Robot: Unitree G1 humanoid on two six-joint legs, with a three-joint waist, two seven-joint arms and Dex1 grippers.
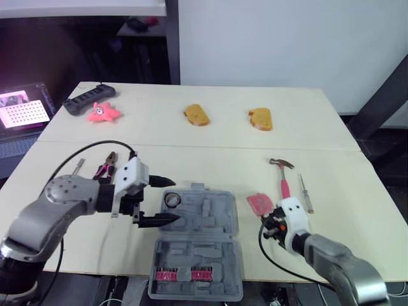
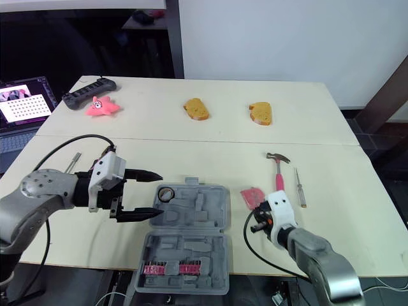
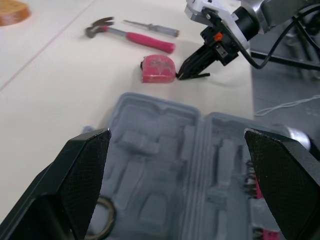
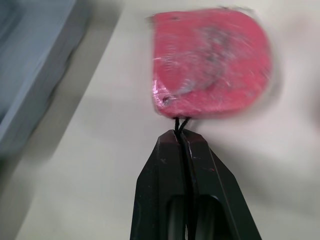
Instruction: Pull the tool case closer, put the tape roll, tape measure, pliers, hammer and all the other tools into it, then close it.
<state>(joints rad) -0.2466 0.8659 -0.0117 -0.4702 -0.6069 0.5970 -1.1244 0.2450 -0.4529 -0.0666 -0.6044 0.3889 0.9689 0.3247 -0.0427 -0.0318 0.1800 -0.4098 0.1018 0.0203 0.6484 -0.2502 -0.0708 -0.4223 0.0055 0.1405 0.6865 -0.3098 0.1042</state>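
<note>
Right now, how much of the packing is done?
The case is close and open, with the tape roll inside. The right tool pinches the cord of the tape measure. Pliers, hammer, screwdriver and closing remain.

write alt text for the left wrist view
The left gripper, fingers open, frames the open grey tool case, tape roll inside. Beyond, the shut right gripper points at a red tape measure, near a hammer and screwdriver.

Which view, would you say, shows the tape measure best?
Right wrist view: the tape measure looms large before the right gripper. Eye views show it small beside the tool case; left wrist view, beyond it.
</note>
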